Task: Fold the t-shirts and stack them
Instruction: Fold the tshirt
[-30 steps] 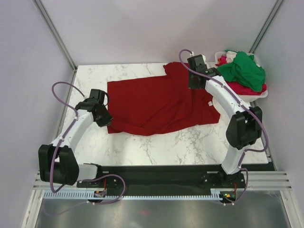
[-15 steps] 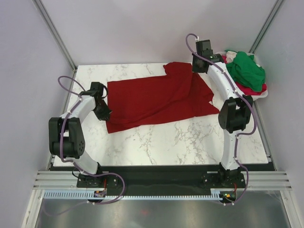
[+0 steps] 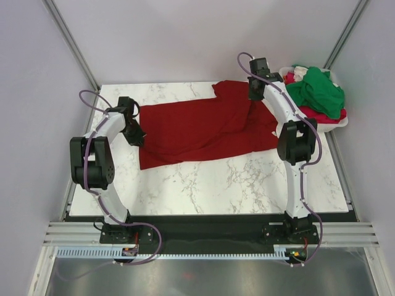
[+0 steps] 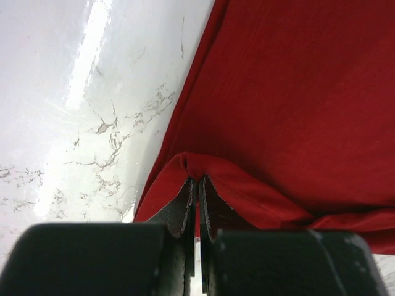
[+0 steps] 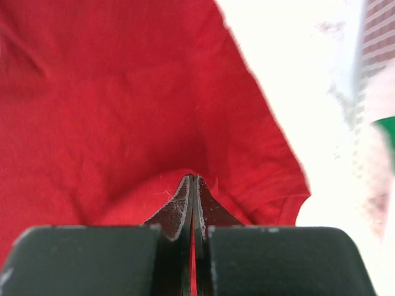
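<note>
A dark red t-shirt [image 3: 203,126] lies spread over the far half of the marble table, its near hem slanting. At the shirt's left edge my left gripper [image 3: 137,132] is shut on a raised fold of the hem; in the left wrist view the gripper [image 4: 198,182] pinches the dark red t-shirt [image 4: 290,105]. My right gripper [image 3: 255,92] is shut on the cloth near the far right sleeve. The right wrist view shows this gripper [image 5: 194,179] pinching a peak of the dark red t-shirt [image 5: 123,105]. A bright green t-shirt [image 3: 316,91] and a lighter red t-shirt [image 3: 321,115] lie heaped at the far right.
The white plastic basket [image 3: 344,119] holding the heaped shirts stands at the table's far right corner. Bare marble table [image 3: 234,185] stretches along the near half. Grey walls and metal posts close in the left, right and far sides.
Both grippers have moved toward the far side, still shut on the dark red shirt. The shirt's near part has slid away with them, and its near hem now lies farther back.
</note>
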